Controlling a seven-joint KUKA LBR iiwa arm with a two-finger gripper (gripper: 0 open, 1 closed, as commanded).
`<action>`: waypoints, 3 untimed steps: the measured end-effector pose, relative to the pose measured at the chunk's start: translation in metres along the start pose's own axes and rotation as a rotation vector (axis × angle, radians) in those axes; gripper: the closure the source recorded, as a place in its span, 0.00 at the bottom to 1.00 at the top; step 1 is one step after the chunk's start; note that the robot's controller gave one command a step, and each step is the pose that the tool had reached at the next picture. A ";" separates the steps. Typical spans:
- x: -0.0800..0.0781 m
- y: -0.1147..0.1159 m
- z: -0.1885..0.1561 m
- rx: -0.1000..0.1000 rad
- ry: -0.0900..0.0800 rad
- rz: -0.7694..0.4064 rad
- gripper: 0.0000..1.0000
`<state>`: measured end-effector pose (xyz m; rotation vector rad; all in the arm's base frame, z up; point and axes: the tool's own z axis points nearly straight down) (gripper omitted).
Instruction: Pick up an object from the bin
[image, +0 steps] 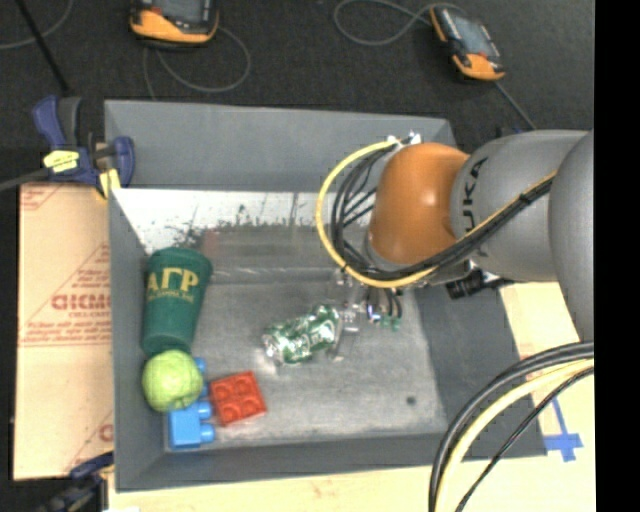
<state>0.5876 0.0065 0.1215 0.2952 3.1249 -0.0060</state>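
My gripper (360, 308) hangs low in the middle of the bin, mostly hidden beneath the arm's orange cover. Its tip is at the right end of a crumpled green-and-silver foil packet (300, 338) lying on the bin floor. Whether it touches or grips the packet cannot be made out.
Along the left wall lies a dark green foam can sleeve (176, 297) with yellow letters. Below it in the front left corner rest a yellow-green ball (171, 380), a red toy brick (238, 398) and a blue toy brick (188, 425). The arm covers the bin's back right.
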 end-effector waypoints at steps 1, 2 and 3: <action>0.011 0.015 0.045 -0.006 -0.001 -0.259 1.00; 0.011 0.015 0.045 -0.007 -0.001 -0.258 1.00; -0.002 0.036 -0.156 -0.003 0.001 -0.317 1.00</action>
